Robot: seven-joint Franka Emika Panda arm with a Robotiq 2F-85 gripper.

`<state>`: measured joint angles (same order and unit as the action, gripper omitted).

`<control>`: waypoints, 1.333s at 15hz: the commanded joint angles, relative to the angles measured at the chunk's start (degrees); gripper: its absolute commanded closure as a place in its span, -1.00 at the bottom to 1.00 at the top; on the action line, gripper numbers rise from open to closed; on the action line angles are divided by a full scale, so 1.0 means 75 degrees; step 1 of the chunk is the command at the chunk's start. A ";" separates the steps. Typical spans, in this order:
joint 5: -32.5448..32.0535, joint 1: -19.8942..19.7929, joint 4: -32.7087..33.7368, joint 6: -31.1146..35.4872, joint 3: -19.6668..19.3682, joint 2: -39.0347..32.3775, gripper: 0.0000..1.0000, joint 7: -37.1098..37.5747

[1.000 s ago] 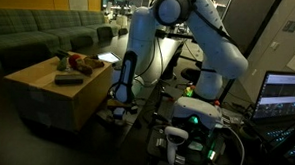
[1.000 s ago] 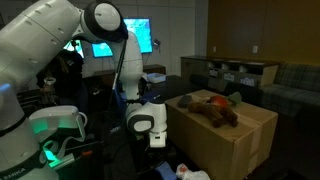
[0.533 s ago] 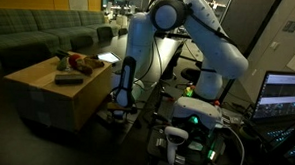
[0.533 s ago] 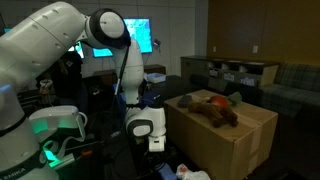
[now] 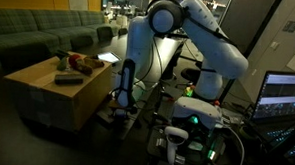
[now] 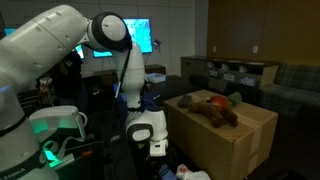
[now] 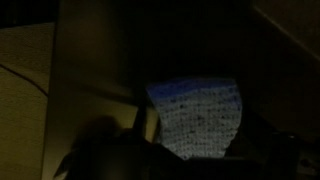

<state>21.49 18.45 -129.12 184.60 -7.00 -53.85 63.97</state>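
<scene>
The gripper (image 5: pixel 119 109) is held low beside the box (image 5: pixel 56 107), just off the side wall that faces the robot's base. Its jaws are spread wide and nothing is gripped. A blue-and-white cloth (image 7: pixel 195 115) is seen beneath it in the wrist view, on the table by the box's bottom edge. A brown plush toy (image 6: pixel 212 110) is laid on the box top.

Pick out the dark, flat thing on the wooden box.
The dark grey slab, lying flat by the box's near edge. The others, behind it, are a reddish lump and a small upright object.
</scene>
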 commanded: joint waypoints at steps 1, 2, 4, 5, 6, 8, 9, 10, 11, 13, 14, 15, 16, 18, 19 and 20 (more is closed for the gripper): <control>0.0169 0.0079 0.0193 0.0175 -0.0381 -0.0121 -1.00 -0.0171; 0.0146 0.0063 0.0258 0.0119 -0.0494 -0.0137 -1.00 -0.0202; 0.0115 -0.0003 0.0366 0.0072 -0.0654 -0.0157 -1.00 -0.0267; 0.0093 -0.0092 0.0398 0.0068 -0.0673 -0.0133 -1.00 -0.0324; 0.0086 -0.0157 0.0483 0.0068 -0.0681 -0.0174 -1.00 -0.0356; 0.0060 -0.0292 0.0576 0.0006 -0.0647 -0.0162 -1.00 -0.0479; 0.0041 -0.0372 0.0630 0.0014 -0.0607 -0.0182 -1.00 -0.0565; 0.0002 -0.0462 0.0663 -0.0003 -0.0575 -0.0172 -1.00 -0.0684; -0.0016 -0.0516 0.0658 -0.0003 -0.0527 -0.0139 -1.00 -0.0793; -0.0031 -0.0611 0.0654 -0.0012 -0.0468 -0.0102 -1.00 -0.1029; -0.0044 -0.0669 0.0638 -0.0007 -0.0414 -0.0079 -1.00 -0.1155; -0.0057 -0.0696 0.0615 -0.0041 -0.0392 -0.0053 -1.00 -0.1291; -0.0049 -0.0728 0.0611 -0.0066 -0.0361 -0.0043 -1.00 -0.1406; -0.0032 -0.0785 0.0527 -0.0087 -0.0288 0.0019 -1.00 -0.1638; -0.0041 -0.0832 0.0502 -0.0105 -0.0240 0.0057 -1.00 -0.1759; -0.0016 -0.0788 0.0444 -0.0133 -0.0234 0.0087 -1.00 -0.1837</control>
<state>21.45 13.52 -125.38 184.18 -9.77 -54.04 53.18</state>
